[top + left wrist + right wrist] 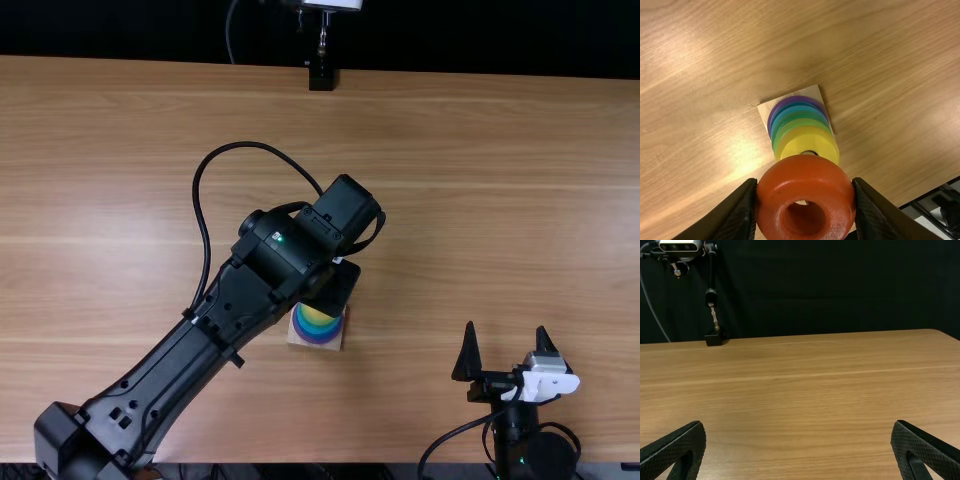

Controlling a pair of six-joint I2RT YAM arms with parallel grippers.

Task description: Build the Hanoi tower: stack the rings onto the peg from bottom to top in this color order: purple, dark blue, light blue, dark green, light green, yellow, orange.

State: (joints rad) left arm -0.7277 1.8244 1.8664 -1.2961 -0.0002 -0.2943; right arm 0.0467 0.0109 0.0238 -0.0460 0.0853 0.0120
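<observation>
While the left gripper (805, 184) pinches the orange ring (802, 176), that ring is up above the pile (799, 112), near the yellow ring (808, 140) on top. If its hole is off to one side, it could bump the peg (810, 153), tip and fall. The right gripper (505, 337) is wide open, well apart.

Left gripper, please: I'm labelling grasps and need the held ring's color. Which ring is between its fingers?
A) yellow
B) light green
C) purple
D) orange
D: the left gripper has its two fingers against opposite sides of the orange ring, while the yellow ring tops the stack.
</observation>
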